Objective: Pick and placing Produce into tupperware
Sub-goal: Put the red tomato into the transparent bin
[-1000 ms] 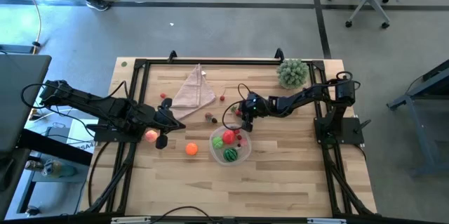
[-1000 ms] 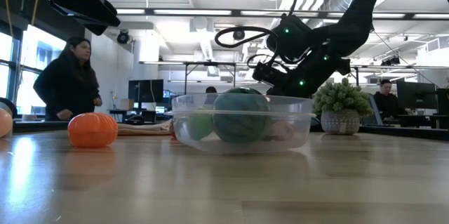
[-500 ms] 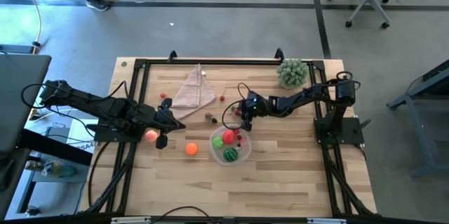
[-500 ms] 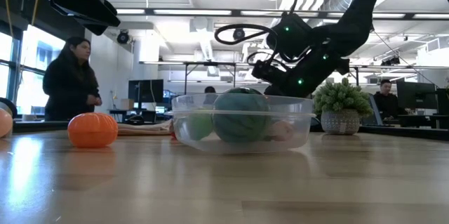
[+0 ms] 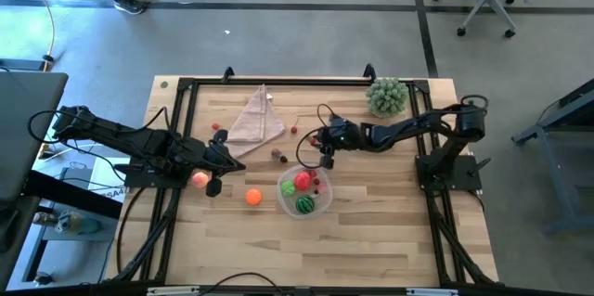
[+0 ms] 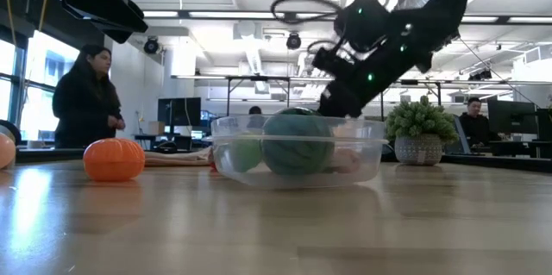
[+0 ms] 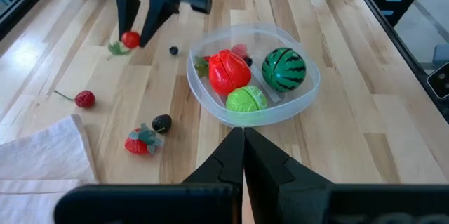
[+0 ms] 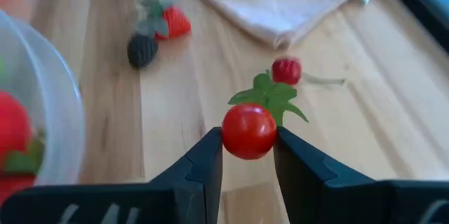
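Raised since the earlier frames, the right gripper (image 8: 248,155) now hangs above the bare wood just beyond the tupperware (image 5: 322,203), its fingers clenched on a small red tomato (image 8: 249,131) with a green leafy cap. Inside the clear tub lie a red bell pepper, a green cabbage (image 7: 246,100) and a striped melon (image 7: 284,69) (a pink piece shows behind them). The left gripper (image 7: 243,155), fingers pressed together, waits near the table's left edge beside the peach (image 5: 200,180); the orange (image 5: 252,197) sits near the tub.
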